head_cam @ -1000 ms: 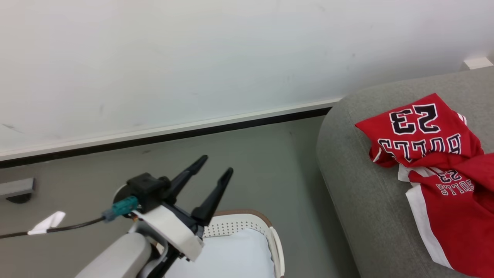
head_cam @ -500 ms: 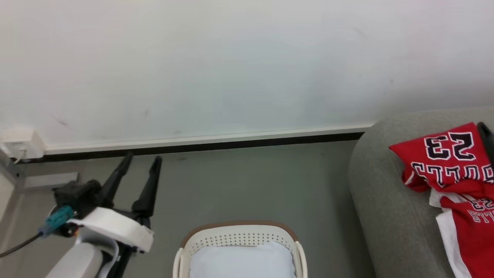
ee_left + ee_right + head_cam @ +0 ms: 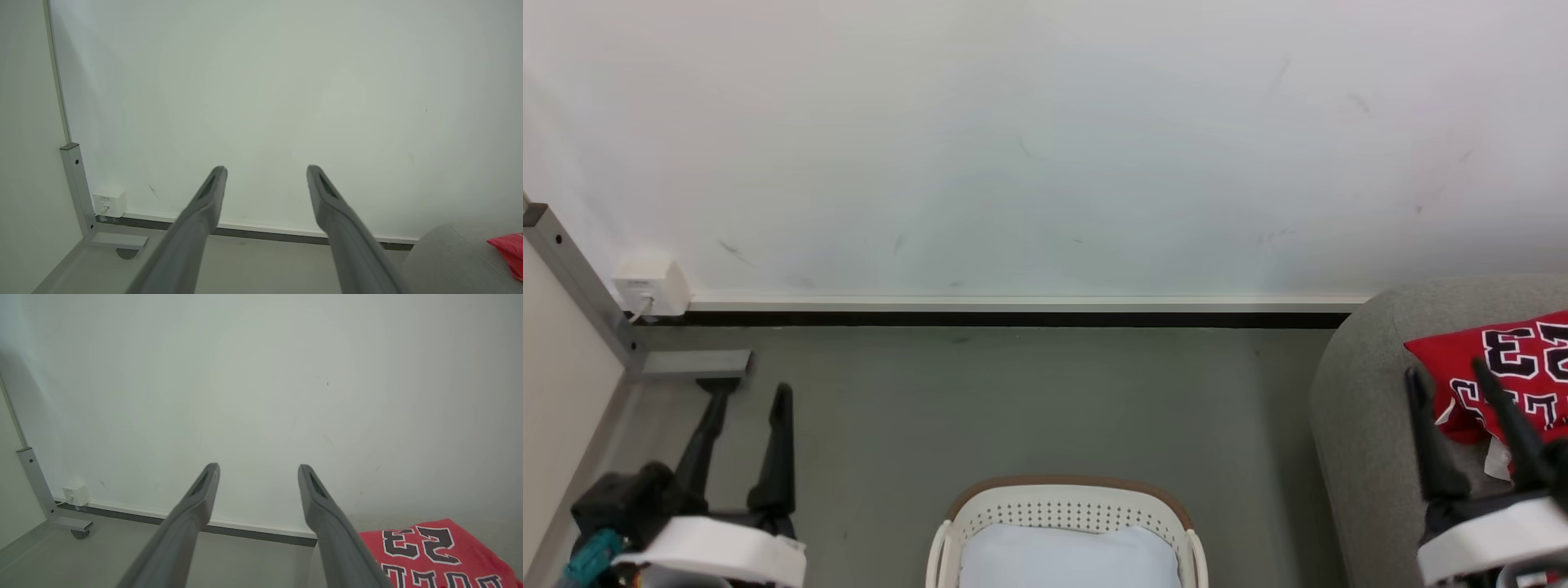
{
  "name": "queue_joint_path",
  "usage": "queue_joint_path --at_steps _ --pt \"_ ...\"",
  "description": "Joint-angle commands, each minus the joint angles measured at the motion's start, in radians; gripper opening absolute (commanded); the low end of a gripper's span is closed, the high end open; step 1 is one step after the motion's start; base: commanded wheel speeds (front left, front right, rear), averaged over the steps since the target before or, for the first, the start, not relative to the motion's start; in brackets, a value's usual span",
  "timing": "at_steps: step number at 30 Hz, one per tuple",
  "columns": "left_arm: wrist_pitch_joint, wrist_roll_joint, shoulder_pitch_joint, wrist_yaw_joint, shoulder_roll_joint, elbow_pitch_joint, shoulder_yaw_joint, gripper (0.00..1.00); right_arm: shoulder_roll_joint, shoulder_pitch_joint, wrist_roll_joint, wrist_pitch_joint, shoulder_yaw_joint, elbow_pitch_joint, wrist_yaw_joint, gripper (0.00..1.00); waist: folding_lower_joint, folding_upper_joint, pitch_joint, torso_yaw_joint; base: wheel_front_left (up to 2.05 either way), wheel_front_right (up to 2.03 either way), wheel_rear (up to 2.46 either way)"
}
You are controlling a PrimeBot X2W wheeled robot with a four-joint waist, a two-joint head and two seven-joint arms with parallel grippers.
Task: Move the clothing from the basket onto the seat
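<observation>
The red clothing [image 3: 1515,367] with black-and-white letters lies on the grey seat [image 3: 1364,392] at the right edge of the head view. It also shows at the lower right of the right wrist view as red clothing [image 3: 429,551], and as a red corner [image 3: 508,249] on the grey seat [image 3: 449,257] in the left wrist view. The cream basket [image 3: 1066,510] with its brown rim stands on the floor at bottom centre, only its pale bottom showing inside. My left gripper [image 3: 752,400] is open at the lower left. My right gripper [image 3: 1450,377] is open over the seat, in front of the clothing.
A white wall with a dark skirting strip [image 3: 1013,317] runs across behind the grey floor. A grey metal post [image 3: 580,286] with a foot and a white wall box [image 3: 649,286] stand at the far left.
The camera has swung to the left, so the seat and clothing have slid to the right edge and the basket to the centre. Both grippers now stand low at the picture's two sides, still open.
</observation>
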Motion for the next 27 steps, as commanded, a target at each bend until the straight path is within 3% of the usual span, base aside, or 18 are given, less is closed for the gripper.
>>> queue_joint_path --at_steps 1,13,27 --pt "0.000 0.030 0.041 -0.033 -0.037 0.003 0.042 1.00 0.028 0.046 -0.028 -0.054 0.010 0.038 -0.002 1.00 0.0001 0.0000 0.000 0.008 0.00 0.00 0.00" --pt "0.000 0.167 0.127 -0.105 -0.168 0.050 0.191 1.00 0.128 0.108 -0.058 -0.178 0.068 0.146 -0.002 1.00 0.0001 0.0000 -0.005 -0.005 0.00 0.00 0.00" --pt "0.000 0.193 0.113 -0.122 -0.192 0.060 0.202 1.00 0.148 0.082 -0.088 -0.180 0.078 0.137 -0.002 1.00 0.0001 0.0000 -0.001 -0.021 0.00 0.00 0.00"
